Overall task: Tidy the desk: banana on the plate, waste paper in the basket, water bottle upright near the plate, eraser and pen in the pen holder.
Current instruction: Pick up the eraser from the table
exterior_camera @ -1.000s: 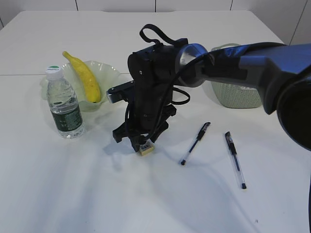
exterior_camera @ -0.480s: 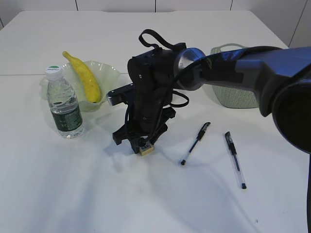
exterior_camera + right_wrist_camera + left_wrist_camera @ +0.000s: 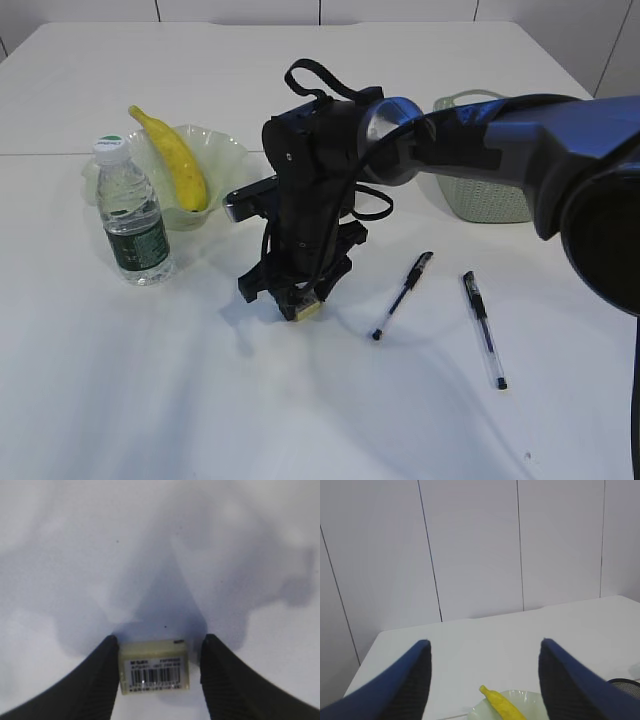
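bare tabletop (image 3: 150,400) ahead, bottle (image 3: 132,215) left

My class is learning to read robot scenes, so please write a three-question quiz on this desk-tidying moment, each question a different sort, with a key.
1. True or false: the yellow banana lies in the pale green glass plate.
2. How many black pens lie on the white table?
3. What sits between the right tool's fingers? A) small cream eraser with a barcode label B) clear plastic water bottle with a green label C) a pen

Key: 1 true. 2 two, one left of the other. 3 A.
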Controlling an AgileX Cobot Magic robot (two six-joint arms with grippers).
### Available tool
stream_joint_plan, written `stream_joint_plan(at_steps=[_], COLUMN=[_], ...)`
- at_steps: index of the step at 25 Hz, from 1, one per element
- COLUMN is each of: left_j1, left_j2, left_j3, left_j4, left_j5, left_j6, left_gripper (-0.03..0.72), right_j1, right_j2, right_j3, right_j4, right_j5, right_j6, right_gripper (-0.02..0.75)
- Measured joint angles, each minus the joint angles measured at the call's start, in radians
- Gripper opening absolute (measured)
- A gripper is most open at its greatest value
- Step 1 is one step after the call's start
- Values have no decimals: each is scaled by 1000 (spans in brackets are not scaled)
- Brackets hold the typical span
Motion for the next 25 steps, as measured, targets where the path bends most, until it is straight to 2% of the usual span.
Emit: stream_joint_plan(at_steps=[6,12,25], left_j1=[0,0,0], left_j2=[0,0,0], left_j3=[0,0,0], left_j4=[0,0,0], left_j5=[0,0,0], left_j6=[0,0,0], left_gripper=[475,475,475], right_j1=[0,0,0], right_j2=[0,0,0], right_j3=[0,-2,-31], right_j4=[-16,-17,-21], right_j5=[0,12,128], right_j6=[0,0,0], right_gripper=[384,293,287])
